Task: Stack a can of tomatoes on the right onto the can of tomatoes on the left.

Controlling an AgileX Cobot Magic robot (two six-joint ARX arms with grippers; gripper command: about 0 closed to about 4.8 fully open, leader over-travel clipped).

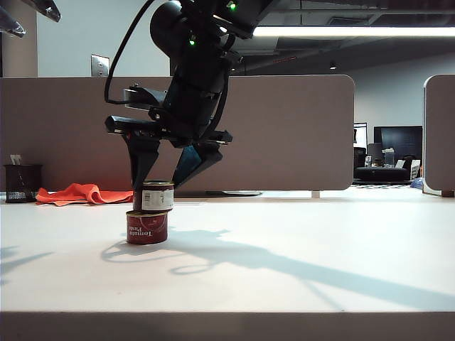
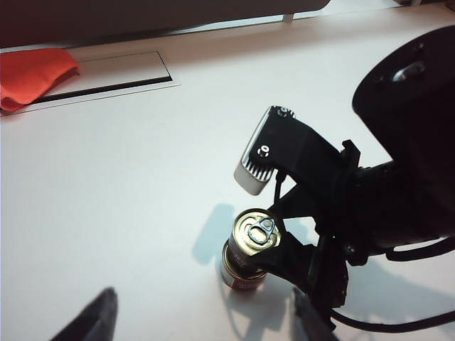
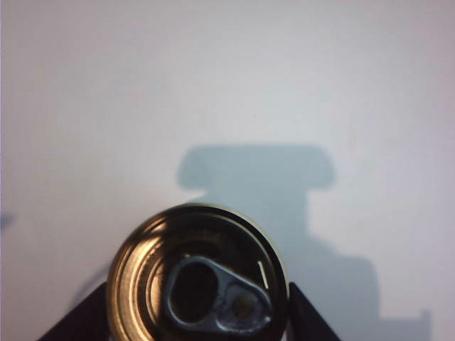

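A can of tomatoes with a white label [image 1: 157,196] rests on top of a red can of tomatoes [image 1: 147,227], a little off to the right of it. My right gripper [image 1: 162,186] reaches across to the left side and is shut on the upper can, one finger on each side. In the right wrist view the can's pull-tab lid [image 3: 199,277] fills the space between the right gripper's [image 3: 192,323] fingers. The left wrist view shows both cans, upper [image 2: 257,233] and lower [image 2: 240,278]. My left gripper [image 2: 202,327] hangs open and empty, high at the left [image 1: 28,18].
An orange cloth [image 1: 78,193] and a black mesh cup [image 1: 21,183] lie at the back left by the grey partition [image 1: 298,128]. A cable slot [image 2: 106,74] runs along the table's rear. The right arm's shadow stretches across the white table [image 1: 320,241].
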